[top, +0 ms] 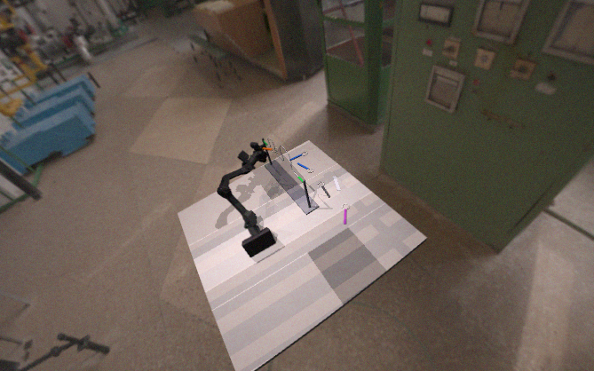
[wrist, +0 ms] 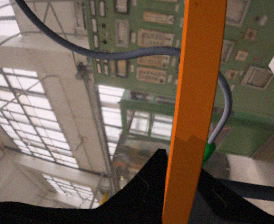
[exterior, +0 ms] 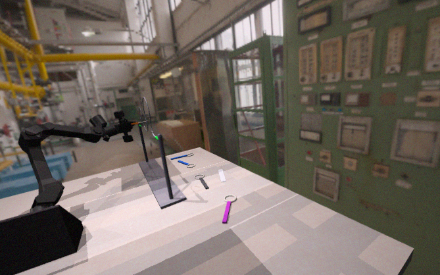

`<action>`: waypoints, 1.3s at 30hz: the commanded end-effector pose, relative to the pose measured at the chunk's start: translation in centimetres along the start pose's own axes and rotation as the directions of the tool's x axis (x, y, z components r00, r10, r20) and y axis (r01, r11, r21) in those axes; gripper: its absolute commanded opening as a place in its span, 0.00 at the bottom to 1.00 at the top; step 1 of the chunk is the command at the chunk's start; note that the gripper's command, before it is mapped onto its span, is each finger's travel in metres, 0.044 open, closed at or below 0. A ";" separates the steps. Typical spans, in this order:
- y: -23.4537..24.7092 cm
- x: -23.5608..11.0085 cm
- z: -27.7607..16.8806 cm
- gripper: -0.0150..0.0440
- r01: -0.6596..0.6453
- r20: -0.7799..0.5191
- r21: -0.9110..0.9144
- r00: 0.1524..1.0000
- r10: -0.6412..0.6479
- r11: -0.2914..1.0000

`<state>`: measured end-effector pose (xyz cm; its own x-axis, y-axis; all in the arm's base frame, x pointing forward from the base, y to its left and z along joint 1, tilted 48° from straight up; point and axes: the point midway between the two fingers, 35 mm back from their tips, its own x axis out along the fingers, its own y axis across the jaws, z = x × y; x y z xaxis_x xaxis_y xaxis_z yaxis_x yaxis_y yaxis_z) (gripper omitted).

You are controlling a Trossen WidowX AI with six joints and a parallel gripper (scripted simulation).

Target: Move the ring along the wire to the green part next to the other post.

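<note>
My gripper [top: 263, 148] [exterior: 129, 125] [wrist: 166, 156] is shut on the orange handle [top: 267, 148] [exterior: 135, 122] [wrist: 196, 90] and holds it high, beside the top of the far post [top: 270, 160] [exterior: 143, 145]. The ring [top: 272, 139] at the handle's end sits at the wire's looped start. In the wrist view the ring is out of frame. There the thin grey wire [wrist: 121, 52] curves behind the handle and ends in a green part [wrist: 209, 153]. The near post [top: 306, 193] [exterior: 165, 169] carries the other green part [top: 298, 177] [exterior: 155, 137]. Both posts stand on a grey base plate [top: 285, 180] [exterior: 154, 175].
Spare rings lie on the table to the right of the plate: two with blue handles [top: 296, 157] [exterior: 179, 156], one dark [top: 325, 189] [exterior: 203, 182], one white [top: 336, 184] [exterior: 221, 175] and one magenta [top: 345, 215] [exterior: 226, 210]. The arm's black base [top: 258, 241] [exterior: 26, 235] stands on the table's left side.
</note>
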<state>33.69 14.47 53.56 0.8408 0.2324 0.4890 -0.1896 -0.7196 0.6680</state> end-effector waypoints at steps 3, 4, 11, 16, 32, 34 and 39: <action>-2.1 -0.2 0.2 0.00 0.063 -0.007 -0.098 0.998 -0.064 0.993; -2.4 -0.3 0.3 0.00 0.074 -0.008 -0.117 0.997 -0.075 0.990; -4.9 -0.9 0.8 0.00 0.152 -0.011 -0.263 0.987 -0.160 0.953; -6.5 -1.5 1.4 0.00 0.204 -0.005 -0.366 0.975 -0.222 0.908; -11.1 -3.8 4.4 0.00 0.338 0.058 -0.655 0.914 -0.401 0.676; -11.5 -4.1 4.9 0.00 0.351 0.070 -0.685 0.904 -0.421 0.639; -12.5 -5.0 6.2 0.00 0.376 0.103 -0.751 0.879 -0.465 0.543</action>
<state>35.17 18.67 39.98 0.8780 0.4713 0.0839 -0.1650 0.1335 0.9772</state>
